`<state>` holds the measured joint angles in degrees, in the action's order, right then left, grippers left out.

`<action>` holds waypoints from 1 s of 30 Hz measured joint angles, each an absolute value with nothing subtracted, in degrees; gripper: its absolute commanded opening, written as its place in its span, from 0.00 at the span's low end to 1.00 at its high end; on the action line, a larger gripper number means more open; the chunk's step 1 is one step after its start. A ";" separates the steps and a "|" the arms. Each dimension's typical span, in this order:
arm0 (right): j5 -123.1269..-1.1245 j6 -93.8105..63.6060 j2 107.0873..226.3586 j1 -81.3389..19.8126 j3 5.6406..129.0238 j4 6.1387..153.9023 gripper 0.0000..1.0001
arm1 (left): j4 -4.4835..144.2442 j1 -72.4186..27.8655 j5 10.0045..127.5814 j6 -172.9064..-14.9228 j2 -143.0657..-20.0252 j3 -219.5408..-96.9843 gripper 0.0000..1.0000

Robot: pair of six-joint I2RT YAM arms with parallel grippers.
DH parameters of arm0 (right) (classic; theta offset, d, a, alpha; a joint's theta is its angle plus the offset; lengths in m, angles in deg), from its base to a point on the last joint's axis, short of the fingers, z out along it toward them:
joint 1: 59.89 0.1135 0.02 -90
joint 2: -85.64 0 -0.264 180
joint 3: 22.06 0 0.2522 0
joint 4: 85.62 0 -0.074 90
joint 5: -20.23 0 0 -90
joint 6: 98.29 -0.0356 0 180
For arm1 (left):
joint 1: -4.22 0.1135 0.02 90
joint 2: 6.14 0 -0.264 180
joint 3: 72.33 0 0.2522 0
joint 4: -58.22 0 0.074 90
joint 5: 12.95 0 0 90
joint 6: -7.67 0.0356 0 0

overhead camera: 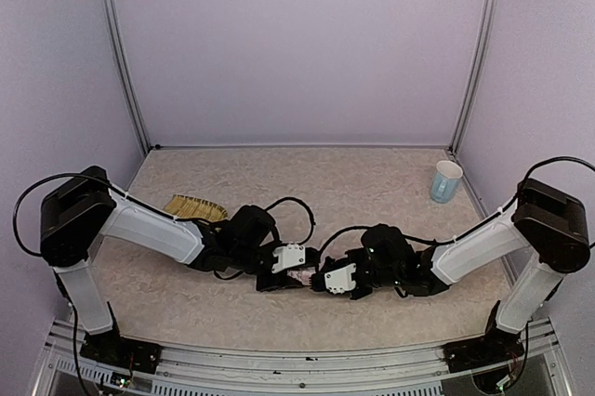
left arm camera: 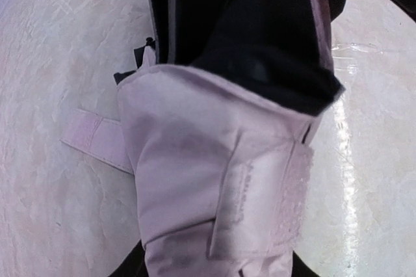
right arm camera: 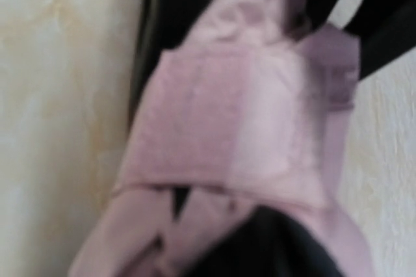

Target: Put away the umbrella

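Top external: left gripper [overhead camera: 292, 272] and right gripper [overhead camera: 324, 283] meet on the umbrella [left arm camera: 195, 160] toward the bench's [overhead camera: 307, 182] near edge, probably bunching fabric for its strap [left arm camera: 94, 137]. The left stands about half open; how open the right stands, cannot tell.

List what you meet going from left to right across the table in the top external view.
yellow woven tray → left gripper → umbrella → right gripper → cup

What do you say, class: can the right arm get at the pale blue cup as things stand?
Probably yes. The cup stands alone near the back right corner, with only bare table between; but the right arm is bent in over the umbrella.
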<state>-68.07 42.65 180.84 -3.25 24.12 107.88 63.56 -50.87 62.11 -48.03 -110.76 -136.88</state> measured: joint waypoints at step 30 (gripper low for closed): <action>-66.30 45.03 179.38 -4.60 24.10 105.61 0.00 | 28.78 -50.54 65.68 -52.27 -111.54 -119.98 0.85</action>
